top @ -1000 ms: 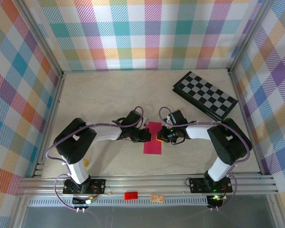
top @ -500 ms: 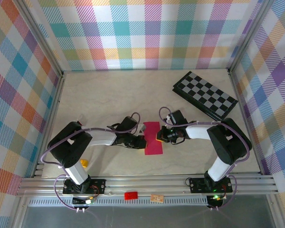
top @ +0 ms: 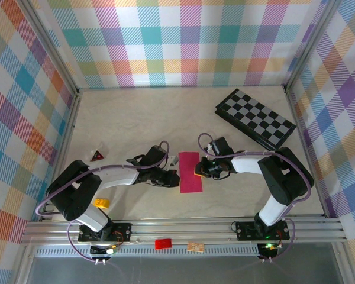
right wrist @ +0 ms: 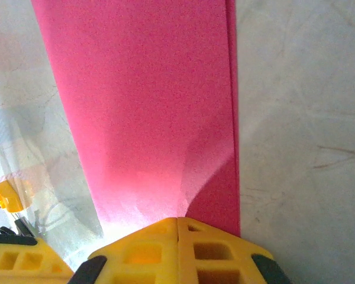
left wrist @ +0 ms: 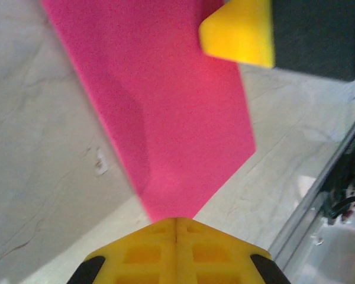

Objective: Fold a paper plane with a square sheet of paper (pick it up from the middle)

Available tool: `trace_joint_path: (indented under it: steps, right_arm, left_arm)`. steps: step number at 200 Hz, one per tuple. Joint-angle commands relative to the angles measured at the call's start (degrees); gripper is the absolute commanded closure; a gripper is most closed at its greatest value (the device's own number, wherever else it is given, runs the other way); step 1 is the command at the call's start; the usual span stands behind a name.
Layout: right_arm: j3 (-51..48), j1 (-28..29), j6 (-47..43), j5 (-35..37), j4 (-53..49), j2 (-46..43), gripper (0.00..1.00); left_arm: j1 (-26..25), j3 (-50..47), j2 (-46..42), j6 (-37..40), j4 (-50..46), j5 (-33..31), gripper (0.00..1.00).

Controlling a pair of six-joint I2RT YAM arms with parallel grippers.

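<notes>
- One table [top: 130, 118] of pale, marbled board, walled on three sides with plaid panels.
- Two robot arms: the left arm [top: 115, 174] and the right arm [top: 254, 163] reach in towards each other from either side and meet near the table's middle.
- One black-and-grey checkerboard [top: 257, 118] lies flat and at an angle in the far right corner, well apart from both arms.
- One square sheet of paper [top: 189, 173], magenta-pink, lies flat between the two arms, doubled over into a long narrow rectangle. The right wrist view [right wrist: 154, 106] shows a second layer's edge running along its right side. The left wrist view [left wrist: 165, 118] shows one corner of it.
- The left gripper [top: 175, 178] has its yellow tips pressed together with no gap [left wrist: 176, 223], right at the paper's left edge. I cannot tell whether any paper is caught between them.
- The right gripper [top: 197, 170] is likewise fully closed [right wrist: 177, 223], its tips at the paper's right edge. Whether it pinches the sheet I cannot tell.
- One small dark-red triangular block [top: 97, 156] sits to the left, apart from the paper.
- One small yellow block [top: 102, 202] lies just beside the left arm's base.
- One red tag [top: 163, 243] and one tan tag [top: 194, 247] lie on the front rail. Any writing on them is too small to read.
</notes>
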Motion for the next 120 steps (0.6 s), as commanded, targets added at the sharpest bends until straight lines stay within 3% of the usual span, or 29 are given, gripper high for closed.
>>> trace_joint_path:
  steps: [1, 34, 72, 120]
  right_arm:
    - [-2.18, -0.40, 0.33, 6.20, -6.44, 1.89, 1.00]
    - [-2.23, -0.40, 0.23, 6.38, -6.81, 1.58, 1.00]
    - [-1.85, -0.40, -0.03, 6.60, -7.14, 1.59, 1.00]
    - [-1.22, -0.40, -0.52, 6.43, -7.71, 1.85, 0.99]
  left_arm:
    - [-0.54, 2.99, 2.89, -4.18, 5.70, 3.66, 0.95]
    - [-2.17, 4.60, 7.36, -2.53, 4.07, 4.52, 0.95]
    - [-2.83, 1.22, 6.75, 2.99, -2.81, 3.70, 0.94]
    - [-5.52, -1.66, 1.72, 7.73, -10.73, -3.20, 0.94]
